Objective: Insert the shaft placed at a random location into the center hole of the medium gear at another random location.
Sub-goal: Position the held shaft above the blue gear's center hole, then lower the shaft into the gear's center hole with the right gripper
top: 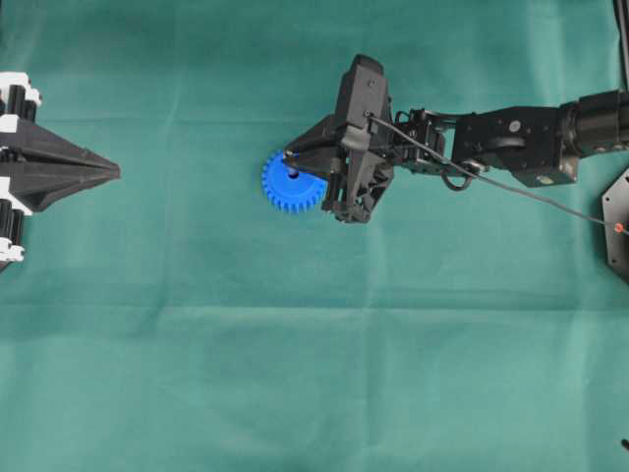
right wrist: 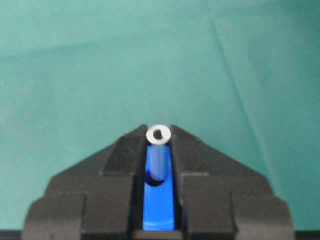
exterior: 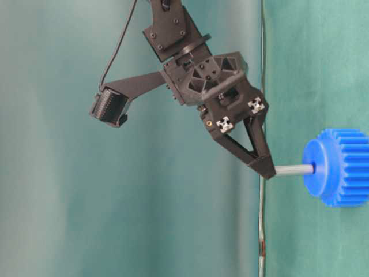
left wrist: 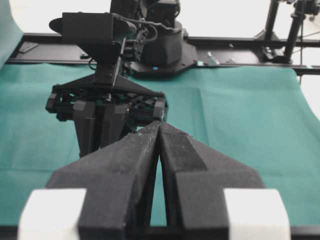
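The bright blue medium gear lies flat on the green cloth, just left of the middle. The shaft stands out of its hub, with its lower end in the center hole. My right gripper is shut on the shaft's upper end, whose light ring-shaped tip shows between the fingertips above the blue gear. My left gripper is shut and empty at the far left edge, well apart from the gear. In the left wrist view it points at the right arm.
Green cloth covers the whole table. A black base plate sits at the right edge. A thin cable runs along the right arm. A black frame rail borders the far side.
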Available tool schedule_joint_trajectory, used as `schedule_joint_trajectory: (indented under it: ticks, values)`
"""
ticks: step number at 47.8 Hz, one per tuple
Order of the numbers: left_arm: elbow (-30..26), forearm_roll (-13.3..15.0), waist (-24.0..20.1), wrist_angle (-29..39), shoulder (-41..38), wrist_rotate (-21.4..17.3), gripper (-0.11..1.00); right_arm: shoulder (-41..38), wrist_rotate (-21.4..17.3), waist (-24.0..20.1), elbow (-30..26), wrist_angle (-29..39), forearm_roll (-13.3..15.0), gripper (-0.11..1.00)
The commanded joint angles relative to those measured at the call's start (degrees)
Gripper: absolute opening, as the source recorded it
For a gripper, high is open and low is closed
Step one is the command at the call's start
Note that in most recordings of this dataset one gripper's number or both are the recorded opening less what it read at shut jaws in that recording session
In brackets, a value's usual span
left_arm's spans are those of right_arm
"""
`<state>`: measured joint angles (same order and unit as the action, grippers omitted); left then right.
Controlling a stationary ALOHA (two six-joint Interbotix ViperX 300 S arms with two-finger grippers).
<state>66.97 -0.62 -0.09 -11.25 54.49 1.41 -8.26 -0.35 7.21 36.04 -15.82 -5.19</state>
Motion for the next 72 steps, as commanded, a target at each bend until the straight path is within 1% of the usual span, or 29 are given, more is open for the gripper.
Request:
schedule_joint_trajectory:
  ticks: [1,6,19,39,48,60,72]
  values:
    - [-0.5,-0.2,-0.1,-0.2,-0.4,0.1,0.0,3.3,-1.0,-0.9,-0.5,0.2,-0.2,0.13]
    - [-0.5,-0.2,-0.1,-0.2,-0.5,0.1,0.0,4.5,-1.0,-1.3,-0.5,0.4,-0.3,0.13]
    - [-0.5,-0.2,-0.1,-0.2,-0.4,0.1,0.0,4.1,-0.9,-1.3,-0.3,0.4,-0.3,0.13]
    - [-0.5,-0.2,-0.1,-0.3,-0.4,0.1,0.0,-1.2,-0.8,-0.9,-0.5,-1.7,-0.3,0.13]
    - [-0.5,-0.1,-0.1,-0.3,-0.4,0.1,0.0,-0.7,-0.8,-0.7,-0.2,-1.8,-0.3,0.13]
    - [-0.5,-0.2,-0.1,-0.3,-0.5,0.1,0.0,2.5,-0.4,-0.4,0.5,-2.0,-0.2,0.13]
    - [-0.5,-0.2,-0.1,-0.3,-0.4,0.1,0.0,2.5,-0.4,-0.4,1.1,-2.9,-0.1,0.13]
